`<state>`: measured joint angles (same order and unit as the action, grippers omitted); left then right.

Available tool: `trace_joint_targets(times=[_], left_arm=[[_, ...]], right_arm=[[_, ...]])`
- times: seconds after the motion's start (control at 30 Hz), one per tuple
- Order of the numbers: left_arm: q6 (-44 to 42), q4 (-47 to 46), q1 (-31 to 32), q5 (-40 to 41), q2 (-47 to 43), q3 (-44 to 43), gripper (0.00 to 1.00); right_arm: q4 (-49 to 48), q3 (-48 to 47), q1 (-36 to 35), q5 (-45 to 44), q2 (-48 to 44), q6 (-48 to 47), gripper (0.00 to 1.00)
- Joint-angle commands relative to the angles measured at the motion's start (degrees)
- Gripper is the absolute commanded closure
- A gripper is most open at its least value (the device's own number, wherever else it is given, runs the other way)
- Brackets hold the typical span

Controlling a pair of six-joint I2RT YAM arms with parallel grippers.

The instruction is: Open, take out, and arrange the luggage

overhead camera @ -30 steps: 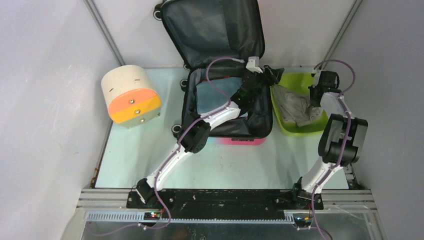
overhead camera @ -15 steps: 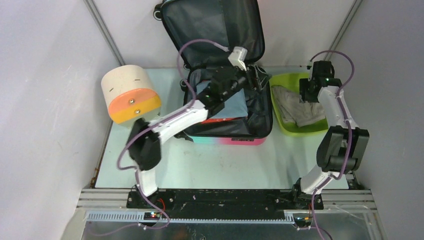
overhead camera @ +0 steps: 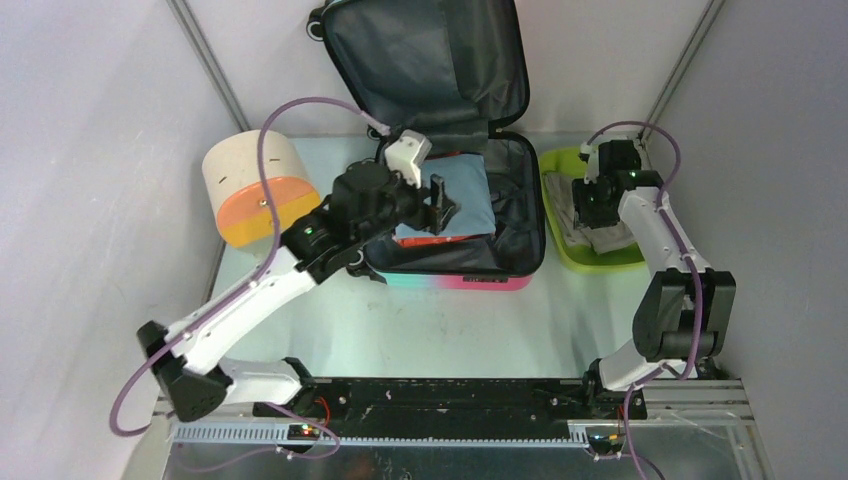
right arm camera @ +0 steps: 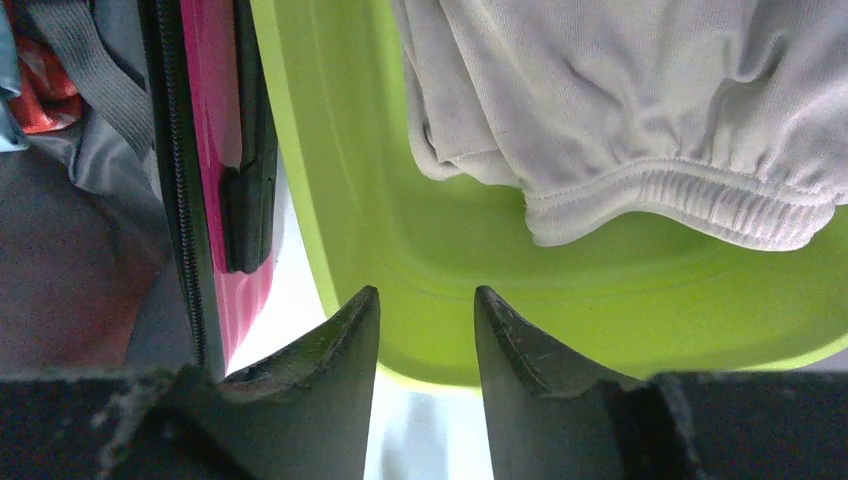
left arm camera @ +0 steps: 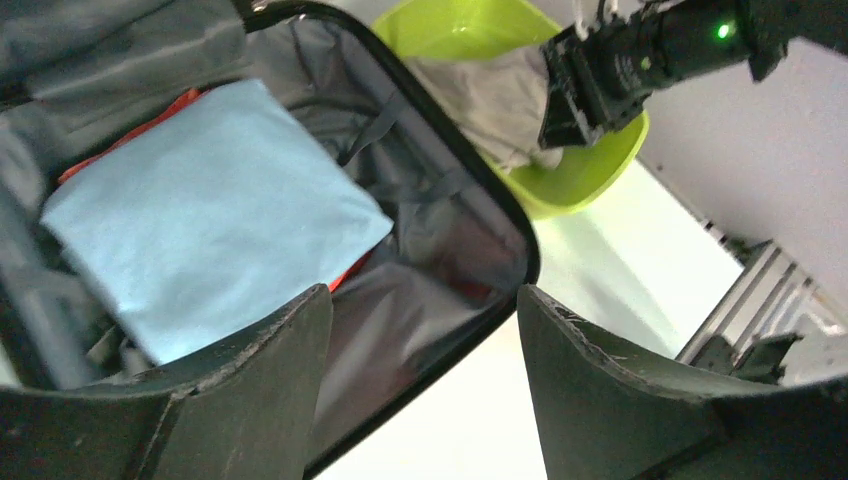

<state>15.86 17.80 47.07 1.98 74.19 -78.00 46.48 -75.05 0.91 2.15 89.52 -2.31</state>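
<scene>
The luggage (overhead camera: 420, 60) stands open at the back of the table, lid raised, dark grey lining showing, pink-to-teal shell along its front edge (overhead camera: 460, 283). Inside lies a folded light-blue cloth (overhead camera: 462, 195) over something red (left arm camera: 160, 125). My left gripper (overhead camera: 443, 205) hovers open above the left part of the luggage base; in the left wrist view the gripper (left arm camera: 422, 292) holds nothing. My right gripper (overhead camera: 588, 208) hangs over the near-left corner of a lime-green tub (overhead camera: 555, 165), and the right wrist view shows the gripper (right arm camera: 426, 292) open and empty. A grey garment (right arm camera: 620, 100) lies in the tub.
A cream-and-orange cylinder (overhead camera: 262, 190) lies on the table left of the luggage, close to my left arm. The tub sits tight against the luggage's right side. Grey walls and metal posts close in the table at left, right and back.
My left arm has swung left, carrying its open gripper from the luggage's right rim to its left part. The right gripper has opened and shifted left over the tub.
</scene>
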Motion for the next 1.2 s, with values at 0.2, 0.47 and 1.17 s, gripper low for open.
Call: trace_joint_targets(times=[0.2, 0.47, 1.17], left_arm=[[-12.6, 8.3, -0.1, 9.1, -14.2, 12.1, 0.27], [-19.0, -0.8, 0.1, 10.4, -24.2, 26.4, 0.29], [-21.9, -13.1, 0.4, 10.1, -34.8, 39.4, 0.30]], right_arm=[[-3.3, 3.8, -0.8, -0.3, 4.1, 1.1, 0.60], [-2.5, 4.9, -3.4, 0.6, 5.0, 5.8, 0.63], [-10.9, 5.5, -1.7, -1.6, -2.8, 5.4, 0.47]])
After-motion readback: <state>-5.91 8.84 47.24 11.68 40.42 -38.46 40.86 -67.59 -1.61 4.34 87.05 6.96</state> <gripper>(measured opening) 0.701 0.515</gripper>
